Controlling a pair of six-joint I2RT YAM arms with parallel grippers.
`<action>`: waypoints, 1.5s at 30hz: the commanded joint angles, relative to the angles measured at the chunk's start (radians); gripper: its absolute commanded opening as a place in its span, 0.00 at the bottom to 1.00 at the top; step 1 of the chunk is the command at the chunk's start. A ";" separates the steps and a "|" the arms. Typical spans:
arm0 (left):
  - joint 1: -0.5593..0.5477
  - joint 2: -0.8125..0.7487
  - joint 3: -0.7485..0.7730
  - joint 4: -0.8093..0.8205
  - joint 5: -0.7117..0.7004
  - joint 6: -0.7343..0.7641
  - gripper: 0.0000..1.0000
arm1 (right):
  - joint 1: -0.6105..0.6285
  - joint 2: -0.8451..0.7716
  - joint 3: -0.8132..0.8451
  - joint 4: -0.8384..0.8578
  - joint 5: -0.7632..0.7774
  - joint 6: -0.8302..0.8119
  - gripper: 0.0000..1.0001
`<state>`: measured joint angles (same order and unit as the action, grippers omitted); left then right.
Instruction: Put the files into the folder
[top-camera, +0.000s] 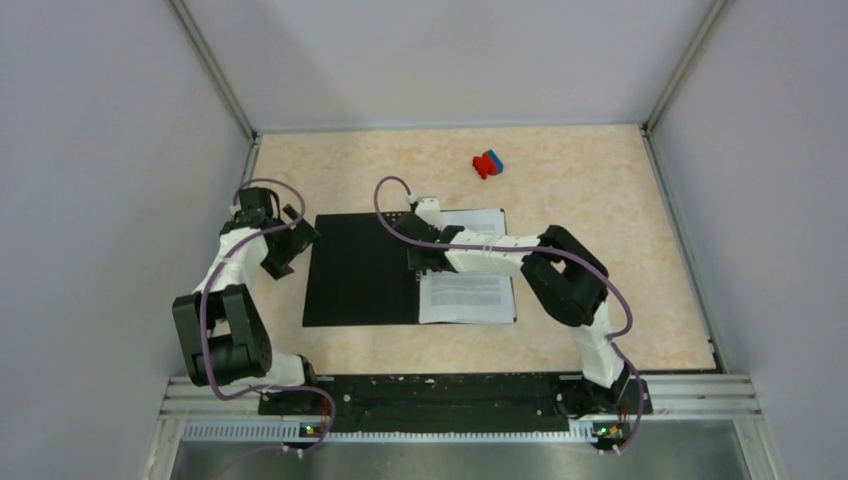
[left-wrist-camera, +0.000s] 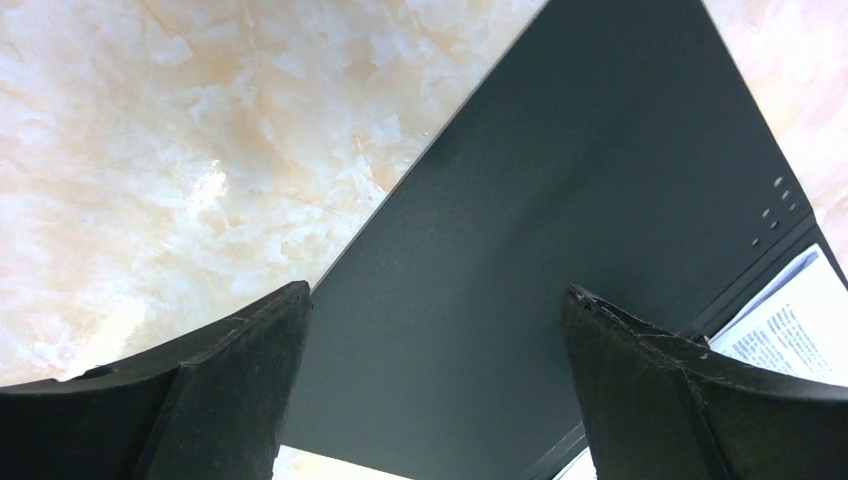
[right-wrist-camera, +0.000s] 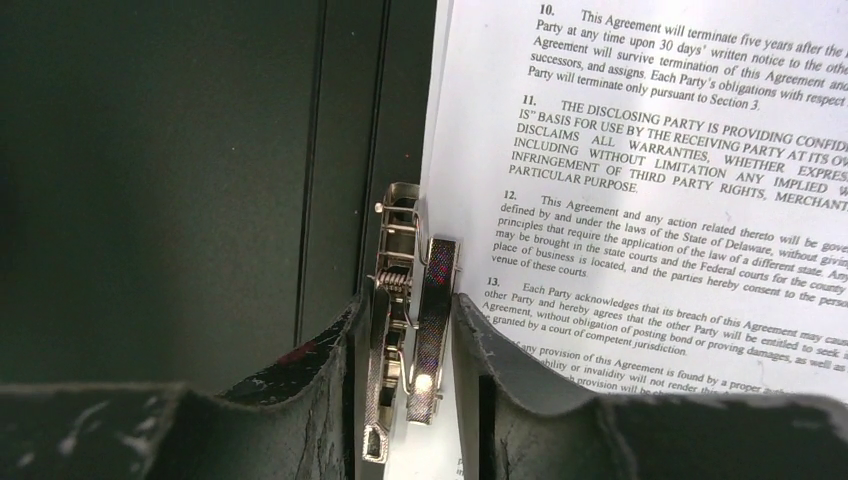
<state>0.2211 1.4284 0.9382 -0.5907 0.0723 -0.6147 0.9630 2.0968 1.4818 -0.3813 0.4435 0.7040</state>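
Observation:
The folder (top-camera: 360, 270) lies open and flat, black inside up. The files (top-camera: 470, 295), white sheets of dense print, rest on its right half. My right gripper (top-camera: 420, 265) hangs over the spine. In the right wrist view the right gripper (right-wrist-camera: 405, 320) is shut on the folder's upright metal clip (right-wrist-camera: 410, 280), a finger pressing each side, with the files (right-wrist-camera: 640, 200) just to its right. My left gripper (top-camera: 290, 240) is at the folder's left edge. In the left wrist view the left gripper (left-wrist-camera: 435, 300) stands wide open above the black cover (left-wrist-camera: 560, 180), holding nothing.
A small red-and-blue object (top-camera: 488, 163) sits on the marbled tabletop (top-camera: 600, 200) behind the folder. Grey walls close in the table on the left, right and back. A corner of the printed sheets (left-wrist-camera: 790, 325) shows past my left gripper's right finger.

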 joint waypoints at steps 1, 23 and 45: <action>0.000 -0.018 -0.010 0.004 0.055 0.037 0.99 | -0.059 -0.065 -0.128 0.071 -0.144 0.002 0.28; -0.047 0.040 -0.049 -0.041 0.083 0.117 0.99 | -0.239 -0.216 -0.414 0.345 -0.475 0.013 0.30; -0.047 -0.003 -0.050 -0.038 0.048 0.088 0.99 | -0.020 -0.011 0.049 -0.136 0.035 -0.043 0.26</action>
<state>0.1749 1.4670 0.8757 -0.6285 0.1368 -0.5289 0.9298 2.0426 1.4670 -0.4232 0.3935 0.6754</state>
